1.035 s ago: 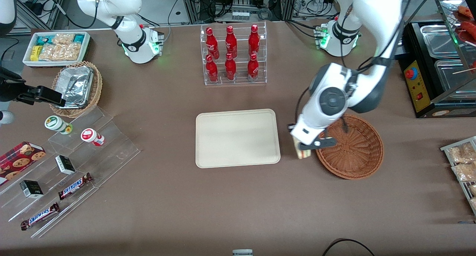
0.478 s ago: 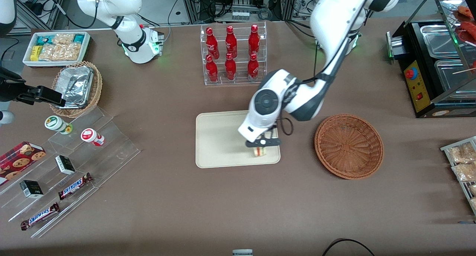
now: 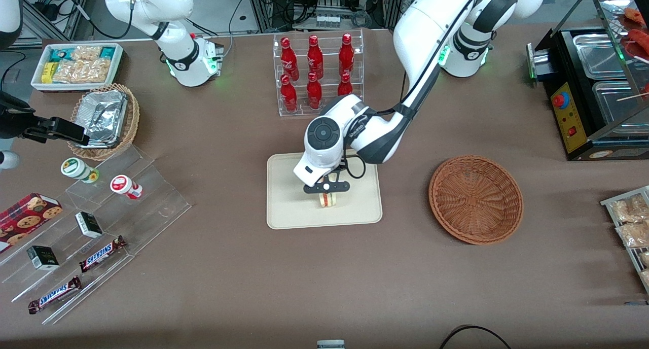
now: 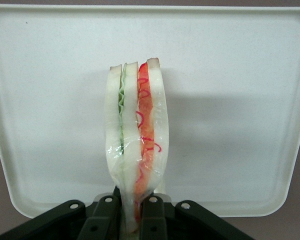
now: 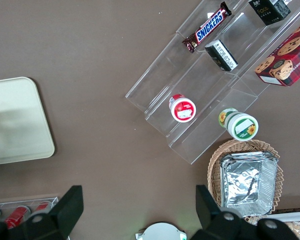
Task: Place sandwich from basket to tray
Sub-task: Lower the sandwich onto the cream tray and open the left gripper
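Observation:
The sandwich (image 3: 327, 199) (image 4: 136, 135), a plastic-wrapped wedge of white bread with green and red filling, hangs over the middle of the cream tray (image 3: 289, 207) (image 4: 230, 100). My left gripper (image 3: 327, 187) (image 4: 132, 217) is shut on the sandwich's narrow end, its black fingers (image 4: 107, 220) pressing the wrap from both sides. The cut edge faces the wrist camera. Whether the sandwich touches the tray floor I cannot tell. The reddish-brown wicker basket (image 3: 475, 199) stands beside the tray toward the working arm's end, with nothing in it.
A clear rack of red bottles (image 3: 317, 72) stands farther from the front camera than the tray, close to the arm's elbow. Acrylic steps with snack bars and cups (image 3: 96, 212) and a tan foil basket (image 3: 104, 118) lie toward the parked arm's end.
The gripper carried the sandwich from the basket's edge across to over the tray, then on to the tray's middle. The basket stays put.

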